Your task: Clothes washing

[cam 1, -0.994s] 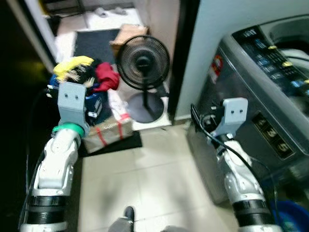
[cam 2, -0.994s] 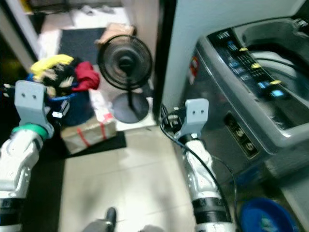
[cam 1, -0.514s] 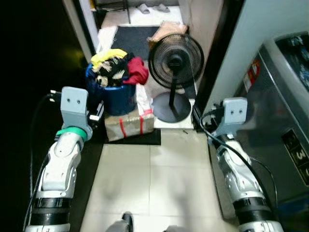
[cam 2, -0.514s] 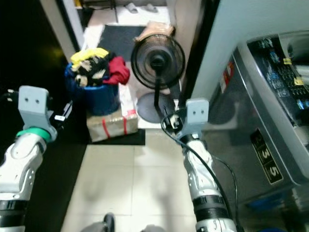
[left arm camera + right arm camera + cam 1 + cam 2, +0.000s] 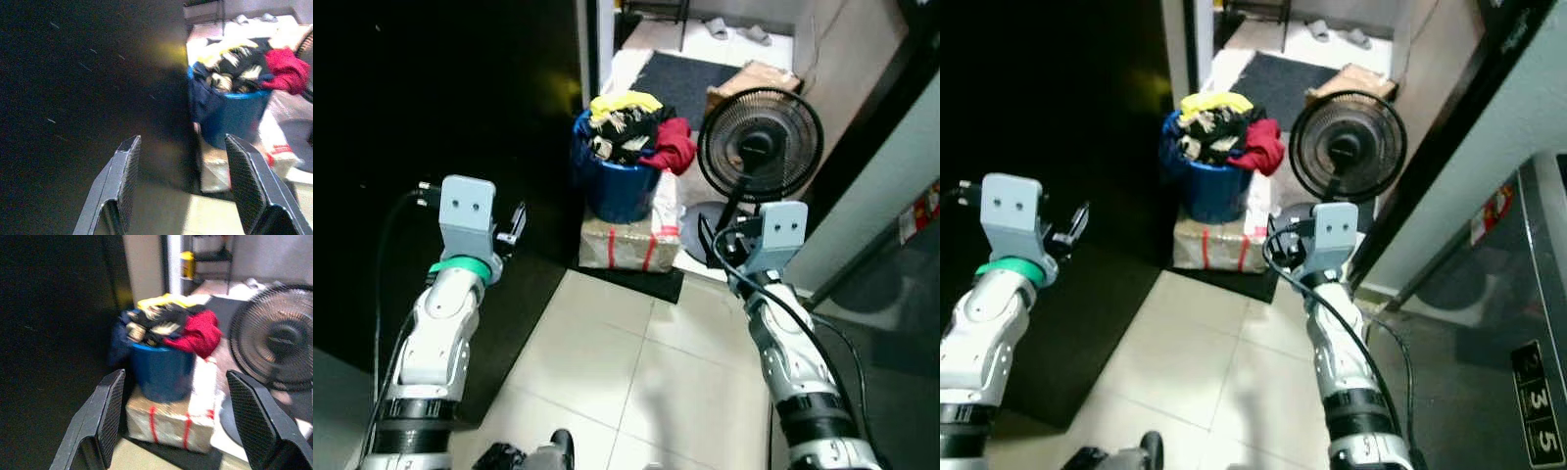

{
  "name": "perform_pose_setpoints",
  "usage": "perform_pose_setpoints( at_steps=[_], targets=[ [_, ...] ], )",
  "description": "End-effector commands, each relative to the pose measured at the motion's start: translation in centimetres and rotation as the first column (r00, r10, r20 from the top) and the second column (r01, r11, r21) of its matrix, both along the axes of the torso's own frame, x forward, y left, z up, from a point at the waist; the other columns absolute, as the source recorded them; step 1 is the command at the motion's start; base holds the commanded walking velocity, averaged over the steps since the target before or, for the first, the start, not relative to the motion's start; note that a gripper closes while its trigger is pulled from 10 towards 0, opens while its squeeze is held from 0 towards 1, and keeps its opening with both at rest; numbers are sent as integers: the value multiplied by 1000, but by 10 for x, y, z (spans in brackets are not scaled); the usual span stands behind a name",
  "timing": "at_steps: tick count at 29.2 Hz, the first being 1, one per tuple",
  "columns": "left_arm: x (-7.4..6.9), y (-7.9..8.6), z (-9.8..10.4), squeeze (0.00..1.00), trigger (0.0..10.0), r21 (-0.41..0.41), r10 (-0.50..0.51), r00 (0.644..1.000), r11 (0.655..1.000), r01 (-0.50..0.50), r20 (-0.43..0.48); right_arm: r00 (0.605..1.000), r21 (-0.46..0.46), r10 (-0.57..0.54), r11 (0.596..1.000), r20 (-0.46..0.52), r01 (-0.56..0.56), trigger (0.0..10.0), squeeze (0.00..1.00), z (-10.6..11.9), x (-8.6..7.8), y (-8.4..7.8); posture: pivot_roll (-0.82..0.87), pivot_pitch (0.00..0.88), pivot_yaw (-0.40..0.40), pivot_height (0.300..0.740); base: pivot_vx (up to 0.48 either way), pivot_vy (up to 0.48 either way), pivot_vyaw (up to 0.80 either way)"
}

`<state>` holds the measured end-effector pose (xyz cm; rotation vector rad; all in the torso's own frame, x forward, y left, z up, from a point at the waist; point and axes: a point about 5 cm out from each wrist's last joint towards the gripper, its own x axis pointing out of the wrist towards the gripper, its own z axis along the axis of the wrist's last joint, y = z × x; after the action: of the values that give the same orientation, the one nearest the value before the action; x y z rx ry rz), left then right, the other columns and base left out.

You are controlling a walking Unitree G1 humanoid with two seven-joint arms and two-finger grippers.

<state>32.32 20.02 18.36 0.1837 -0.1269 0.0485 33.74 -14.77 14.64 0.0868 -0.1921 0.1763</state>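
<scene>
A blue bucket [image 5: 615, 190] heaped with clothes [image 5: 631, 127] in yellow, black-and-white and red stands on a taped cardboard box [image 5: 626, 245] ahead of me on the floor. The grey washing machine [image 5: 1523, 333] is at my right edge, its front panel with digits showing. My left gripper [image 5: 183, 181] is open and empty, held up at my left, short of the bucket [image 5: 234, 112]. My right gripper [image 5: 178, 416] is also open and empty, raised at my right and looking at the bucket [image 5: 161, 372] and its red garment [image 5: 200, 333].
A black standing fan [image 5: 759, 147] stands just right of the bucket. A dark mat [image 5: 700, 73] and slippers [image 5: 734, 29] lie in the room beyond. A black wall or door [image 5: 440, 88] fills my left side. Pale floor tiles [image 5: 607, 352] lie between my arms.
The camera has swung left: the washing machine slid to the right edge, and the bucket and fan now sit ahead, towards the centre. Both arms have swung left too, still raised, fingers still open.
</scene>
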Motion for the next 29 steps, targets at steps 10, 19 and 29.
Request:
perform_pose_setpoints(
  at_steps=[10,19,29],
  targets=[
    [2,-4,-1,0,10000,4,-15,1000,1000,15,5,1000,23,-18,1000,-15,18,10000,0,-6,-2,-5,20,28,16,740,427,0,-273],
    [2,-5,-1,0,10000,2,-14,1000,1000,14,10,1000,15,-24,1000,-17,25,10000,0,-5,1,-6,21,35,12,740,425,0,-633],
    [3,-4,-1,0,10000,6,-12,1000,1000,12,16,1000,3,-23,1000,-12,23,10000,0,-6,1,-5,23,44,13,740,422,0,0]
  ],
)
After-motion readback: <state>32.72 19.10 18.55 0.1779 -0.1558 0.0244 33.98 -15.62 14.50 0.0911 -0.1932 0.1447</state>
